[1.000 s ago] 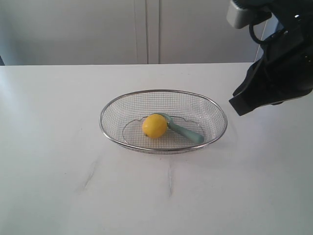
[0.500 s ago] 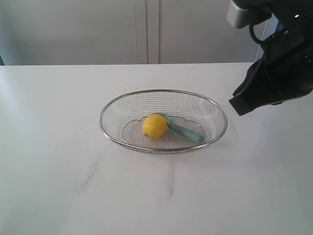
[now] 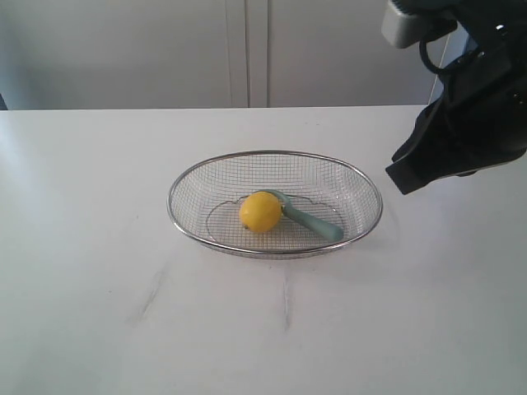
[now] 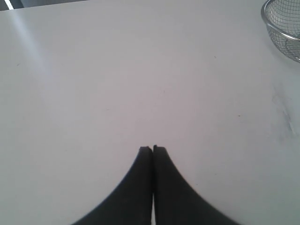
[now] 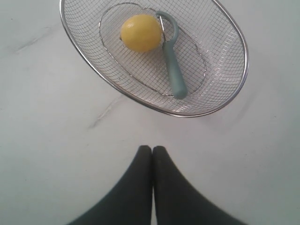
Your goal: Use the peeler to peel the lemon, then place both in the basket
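The lemon (image 3: 260, 211) and the peeler (image 3: 309, 219) are laid inside the wire-mesh basket (image 3: 170, 206) on the white bench (image 3: 99, 288) (blade head against the lemon). The left hand (image 4: 153, 149) and the right hand (image 5: 152, 149) are held closed, gripping nothing.

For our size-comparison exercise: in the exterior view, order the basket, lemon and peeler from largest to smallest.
1. Basket, clearly largest.
2 and 3. Peeler and lemon: unsure; peeler is longer, lemon is bulkier.
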Action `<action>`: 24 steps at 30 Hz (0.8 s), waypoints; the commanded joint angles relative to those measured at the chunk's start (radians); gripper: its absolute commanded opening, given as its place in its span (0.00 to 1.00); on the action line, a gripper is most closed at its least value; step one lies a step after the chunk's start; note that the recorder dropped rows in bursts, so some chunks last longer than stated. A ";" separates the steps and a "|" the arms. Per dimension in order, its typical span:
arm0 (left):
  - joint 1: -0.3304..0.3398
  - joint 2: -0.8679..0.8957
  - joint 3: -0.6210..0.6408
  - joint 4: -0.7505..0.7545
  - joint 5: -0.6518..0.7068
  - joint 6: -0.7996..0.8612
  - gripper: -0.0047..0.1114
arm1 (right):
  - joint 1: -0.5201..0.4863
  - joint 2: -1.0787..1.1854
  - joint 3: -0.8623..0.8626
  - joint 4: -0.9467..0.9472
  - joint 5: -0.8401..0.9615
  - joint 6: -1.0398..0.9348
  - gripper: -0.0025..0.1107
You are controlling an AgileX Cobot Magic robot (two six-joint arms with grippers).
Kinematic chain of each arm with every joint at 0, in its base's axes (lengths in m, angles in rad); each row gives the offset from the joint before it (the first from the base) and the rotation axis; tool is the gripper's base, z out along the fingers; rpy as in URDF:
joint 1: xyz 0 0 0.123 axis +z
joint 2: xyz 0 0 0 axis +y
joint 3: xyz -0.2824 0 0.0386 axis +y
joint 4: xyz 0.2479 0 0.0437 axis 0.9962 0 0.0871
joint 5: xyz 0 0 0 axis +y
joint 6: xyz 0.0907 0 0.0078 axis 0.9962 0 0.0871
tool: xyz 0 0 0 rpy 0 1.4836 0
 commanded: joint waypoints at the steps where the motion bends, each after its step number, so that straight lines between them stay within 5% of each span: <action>1: -0.006 -0.005 0.007 -0.012 -0.001 -0.001 0.04 | -0.007 -0.007 -0.003 -0.004 -0.010 -0.006 0.02; 24: -0.025 -0.005 0.007 -0.012 -0.001 0.001 0.04 | -0.007 -0.160 -0.003 -0.004 -0.014 0.017 0.02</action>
